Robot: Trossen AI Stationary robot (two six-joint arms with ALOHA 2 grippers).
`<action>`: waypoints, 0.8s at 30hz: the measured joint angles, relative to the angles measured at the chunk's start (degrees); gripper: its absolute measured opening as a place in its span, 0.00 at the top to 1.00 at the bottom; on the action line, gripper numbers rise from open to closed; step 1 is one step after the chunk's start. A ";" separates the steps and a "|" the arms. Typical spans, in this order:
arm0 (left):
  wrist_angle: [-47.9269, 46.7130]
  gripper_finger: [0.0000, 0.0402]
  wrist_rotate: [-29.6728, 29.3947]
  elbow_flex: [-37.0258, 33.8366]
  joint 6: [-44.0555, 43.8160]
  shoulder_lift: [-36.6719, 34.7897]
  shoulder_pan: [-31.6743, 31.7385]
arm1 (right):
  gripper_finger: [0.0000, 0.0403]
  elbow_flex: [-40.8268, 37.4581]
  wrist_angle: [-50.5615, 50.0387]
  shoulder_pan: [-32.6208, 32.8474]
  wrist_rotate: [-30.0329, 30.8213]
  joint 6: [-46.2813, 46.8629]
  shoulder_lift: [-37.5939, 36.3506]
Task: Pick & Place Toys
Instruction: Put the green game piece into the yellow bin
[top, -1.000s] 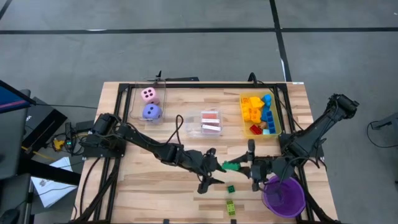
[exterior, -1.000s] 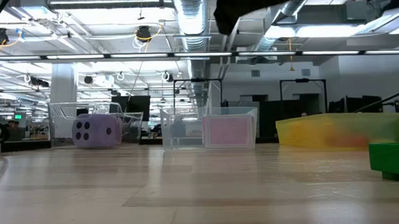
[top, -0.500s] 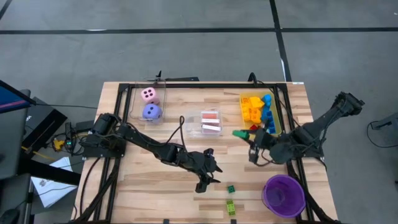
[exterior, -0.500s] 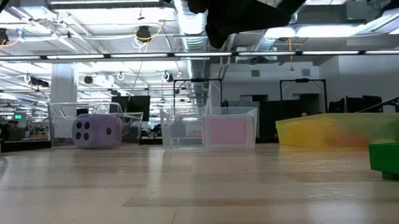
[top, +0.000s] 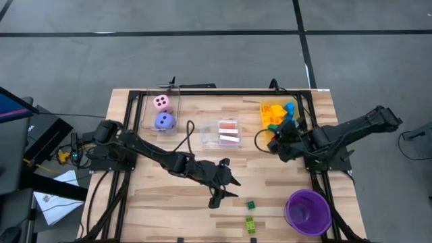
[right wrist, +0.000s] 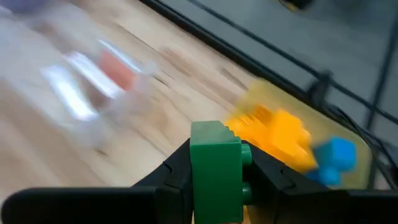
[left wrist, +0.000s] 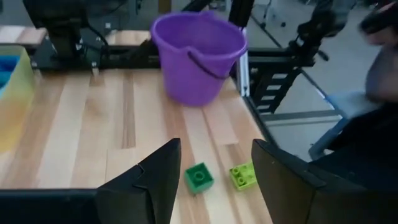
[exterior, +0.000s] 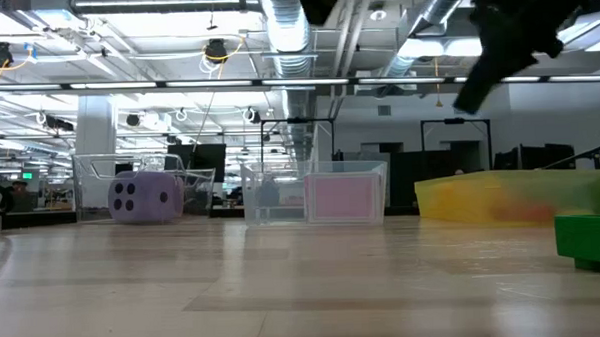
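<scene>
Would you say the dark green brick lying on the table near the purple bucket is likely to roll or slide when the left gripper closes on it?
The dark green brick looks blocky with flat sides, so it probably will not roll. It seems small and hollow plastic, likely light, so it may skid on the smooth wooden table if one finger touches first. The left gripper, open, frames it.

- Even, bright overhead light on the table (top: 169, 202); soft shadows.
- Ceiling strip lights (exterior: 144, 6) glare above it.
- Right wrist view motion-blurred beyond the sharp green brick (right wrist: 215, 168).
</scene>
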 joint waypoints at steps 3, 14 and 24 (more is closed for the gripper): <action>-0.66 0.53 -0.01 0.00 -0.14 -2.65 -0.68 | 0.77 -1.55 -2.75 -3.53 -1.56 3.41 0.00; -6.15 0.52 -0.19 0.02 -0.18 -7.30 -4.22 | 0.77 -8.83 4.22 -12.52 -10.91 0.04 -0.07; -7.08 0.52 -0.62 0.00 0.15 -7.28 -3.22 | 0.77 -11.85 8.84 -14.84 -19.16 -3.43 -0.04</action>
